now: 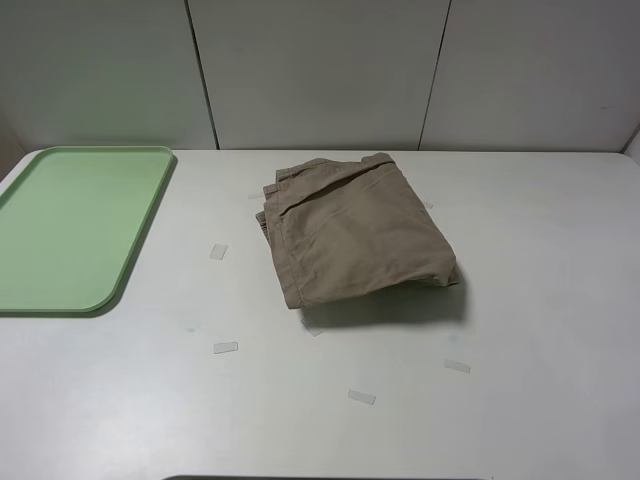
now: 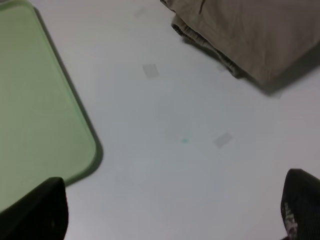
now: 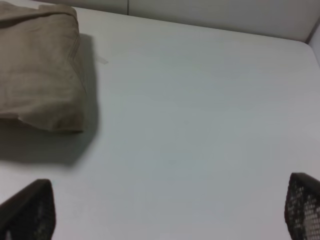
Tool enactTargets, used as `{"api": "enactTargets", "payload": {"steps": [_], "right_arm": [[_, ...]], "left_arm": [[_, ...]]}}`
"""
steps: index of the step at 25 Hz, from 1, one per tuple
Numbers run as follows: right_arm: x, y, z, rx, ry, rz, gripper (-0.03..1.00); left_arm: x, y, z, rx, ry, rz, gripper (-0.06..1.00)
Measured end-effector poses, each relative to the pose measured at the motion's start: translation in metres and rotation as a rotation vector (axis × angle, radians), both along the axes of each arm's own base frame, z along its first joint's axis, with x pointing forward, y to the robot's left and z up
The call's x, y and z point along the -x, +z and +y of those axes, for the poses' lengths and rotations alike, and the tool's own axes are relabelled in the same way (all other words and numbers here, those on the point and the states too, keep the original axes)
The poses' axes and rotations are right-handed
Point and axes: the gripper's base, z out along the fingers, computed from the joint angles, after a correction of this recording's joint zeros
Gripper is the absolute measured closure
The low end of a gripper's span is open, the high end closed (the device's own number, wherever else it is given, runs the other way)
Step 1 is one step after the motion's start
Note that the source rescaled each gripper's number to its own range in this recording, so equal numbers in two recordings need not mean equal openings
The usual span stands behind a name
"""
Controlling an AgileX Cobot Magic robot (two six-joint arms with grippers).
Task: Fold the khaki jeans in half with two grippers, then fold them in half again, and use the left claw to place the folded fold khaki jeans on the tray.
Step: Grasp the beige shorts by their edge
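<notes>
The khaki jeans (image 1: 355, 235) lie apparently fully folded mid-frame on the tabletop (image 1: 520, 330); the tray (image 1: 70, 225) at left is bare. The left pincer (image 2: 175, 215) and right pincer (image 3: 170, 210) gape empty; placement remains.

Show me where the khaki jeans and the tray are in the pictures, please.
khaki jeans (image 1: 355, 235): exterior high view, on the middle of the folded top layer.
tray (image 1: 70, 225): exterior high view, on its bare floor.

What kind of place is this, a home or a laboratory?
Probably a laboratory test bench, not a home: a white table with small tape marks, plain white wall panels behind it, and only folded khaki shorts and a green tray.
</notes>
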Motion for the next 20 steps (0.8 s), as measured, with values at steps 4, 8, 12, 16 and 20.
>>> {"api": "enactTargets", "payload": {"steps": [4, 8, 12, 16, 20], "right_arm": [[0.000, 0.000, 0.000, 0.000, 0.000, 0.000, -0.03], [0.000, 0.000, 0.000, 0.000, 0.000, 0.000, -0.03], [0.000, 0.000, 0.000, 0.000, 0.000, 0.000, -0.03], [0.000, 0.000, 0.000, 0.000, 0.000, 0.000, -0.03], [0.000, 0.000, 0.000, -0.001, 0.000, 0.000, -0.03]], "left_arm": [[-0.045, 0.017, -0.021, 0.022, -0.001, 0.058, 0.11], [-0.096, 0.023, -0.047, 0.119, 0.010, 0.154, 0.11], [-0.141, 0.011, -0.060, 0.231, 0.014, 0.268, 0.11], [-0.174, -0.009, -0.062, 0.331, -0.019, 0.346, 0.11], [-0.197, -0.027, -0.059, 0.421, -0.013, 0.399, 0.12]]}}
